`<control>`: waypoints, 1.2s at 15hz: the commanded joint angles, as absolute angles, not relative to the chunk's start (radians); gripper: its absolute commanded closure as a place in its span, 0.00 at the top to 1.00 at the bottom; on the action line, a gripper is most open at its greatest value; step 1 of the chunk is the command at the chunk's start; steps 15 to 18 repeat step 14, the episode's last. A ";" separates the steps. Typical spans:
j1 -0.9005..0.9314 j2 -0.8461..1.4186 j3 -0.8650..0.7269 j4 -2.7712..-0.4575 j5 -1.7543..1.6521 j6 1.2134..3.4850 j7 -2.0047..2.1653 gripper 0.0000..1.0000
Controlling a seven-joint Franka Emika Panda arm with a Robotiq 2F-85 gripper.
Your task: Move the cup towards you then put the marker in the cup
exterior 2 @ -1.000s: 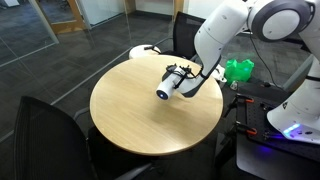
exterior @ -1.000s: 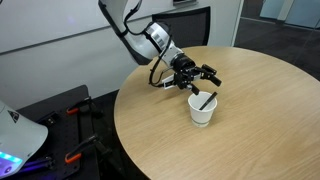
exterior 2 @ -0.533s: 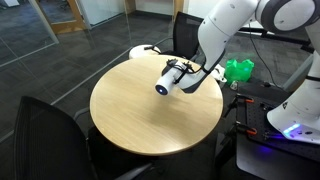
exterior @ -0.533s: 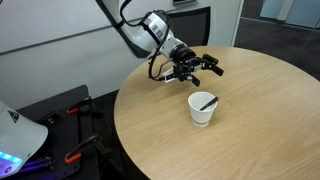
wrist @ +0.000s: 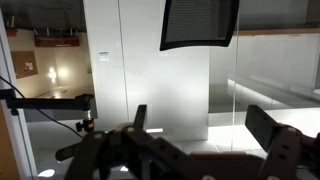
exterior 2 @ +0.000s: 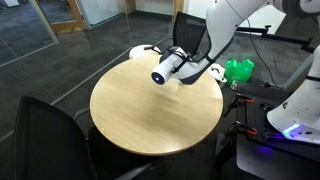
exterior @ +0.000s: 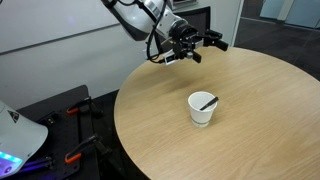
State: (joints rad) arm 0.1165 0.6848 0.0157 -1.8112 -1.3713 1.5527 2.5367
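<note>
White tapered paper cup (exterior: 202,112) stands upright on round light-wood table (exterior: 270,120), well in from edge. Thin black marker (exterior: 207,101) sits inside cup, leaning on rim, upper end poking out. Black Robotiq gripper (exterior: 208,48) hangs in air over table's far side, well apart from cup, 2 fingers spread, holding nothing. Wrist view: 2 dark fingers (wrist: 140,118) apart, nothing between them; pale wall and dark rectangular panel (wrist: 200,22) beyond.
</note>
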 commanded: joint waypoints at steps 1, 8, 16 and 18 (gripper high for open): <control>0.119 0.602 0.034 -1.845 -1.352 1.504 2.496 1.00; 0.112 0.616 0.041 -1.812 -1.371 1.497 2.486 1.00; 0.111 0.623 0.040 -1.812 -1.371 1.498 2.486 1.00; 0.111 0.623 0.040 -1.812 -1.371 1.498 2.486 1.00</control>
